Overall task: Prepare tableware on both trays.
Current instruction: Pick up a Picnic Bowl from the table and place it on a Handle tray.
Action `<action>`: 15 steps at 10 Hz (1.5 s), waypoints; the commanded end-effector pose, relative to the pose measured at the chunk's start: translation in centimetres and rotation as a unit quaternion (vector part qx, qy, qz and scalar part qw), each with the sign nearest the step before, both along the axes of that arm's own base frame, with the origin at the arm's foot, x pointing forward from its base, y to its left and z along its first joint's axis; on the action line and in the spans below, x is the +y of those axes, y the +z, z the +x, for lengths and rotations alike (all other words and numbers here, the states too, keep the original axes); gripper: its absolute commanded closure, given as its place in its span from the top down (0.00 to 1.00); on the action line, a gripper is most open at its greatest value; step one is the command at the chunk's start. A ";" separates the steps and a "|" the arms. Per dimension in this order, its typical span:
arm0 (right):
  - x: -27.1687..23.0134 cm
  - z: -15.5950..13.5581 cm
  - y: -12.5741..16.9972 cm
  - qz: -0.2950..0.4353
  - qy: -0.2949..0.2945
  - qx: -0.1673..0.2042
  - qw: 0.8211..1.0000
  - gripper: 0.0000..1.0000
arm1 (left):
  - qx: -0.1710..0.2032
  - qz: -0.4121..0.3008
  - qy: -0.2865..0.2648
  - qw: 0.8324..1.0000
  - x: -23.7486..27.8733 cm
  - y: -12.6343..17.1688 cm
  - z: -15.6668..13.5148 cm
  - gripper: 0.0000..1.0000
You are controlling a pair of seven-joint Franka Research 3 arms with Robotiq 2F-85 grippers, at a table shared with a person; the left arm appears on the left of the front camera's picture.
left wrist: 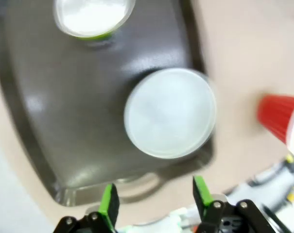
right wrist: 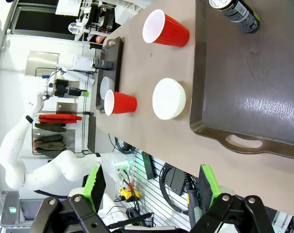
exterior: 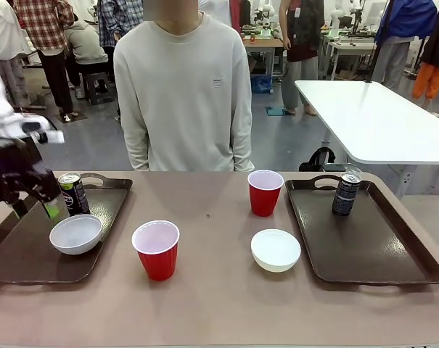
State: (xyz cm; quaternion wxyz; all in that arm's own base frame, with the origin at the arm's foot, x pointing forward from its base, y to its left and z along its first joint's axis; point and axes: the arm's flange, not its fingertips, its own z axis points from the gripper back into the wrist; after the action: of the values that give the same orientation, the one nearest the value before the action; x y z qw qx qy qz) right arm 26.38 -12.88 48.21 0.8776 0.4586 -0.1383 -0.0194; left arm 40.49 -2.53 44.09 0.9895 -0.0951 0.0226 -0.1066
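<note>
Robotics lab or workshop indicated: open hall, grey floor [exterior: 81,145], white bench [exterior: 379,119] at right, several people [exterior: 41,29] seen at equipment-laden benches [exterior: 263,42] behind.

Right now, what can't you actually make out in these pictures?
Front view: the left gripper covers part of the left tray, whose end is also cut off by the picture's edge.
Left wrist view: blurred; the left can is smeared and cut off by the top edge.
Front view: the right can has print too small to read.
Right wrist view: the right tray runs off the right edge.
</note>
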 end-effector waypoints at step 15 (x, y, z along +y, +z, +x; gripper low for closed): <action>0.0 0.0 0.0 0.000 0.000 0.000 1.000 1.00 | -0.008 -0.465 0.189 0.865 19.3 1.9 -3.5 1.00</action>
State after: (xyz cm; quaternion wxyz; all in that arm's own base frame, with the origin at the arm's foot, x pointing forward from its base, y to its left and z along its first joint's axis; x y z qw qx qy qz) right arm 26.37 -12.87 48.21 0.8779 0.4582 -0.1377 -0.0195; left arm 37.16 16.55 45.82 0.8347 -0.5408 -0.0571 0.0864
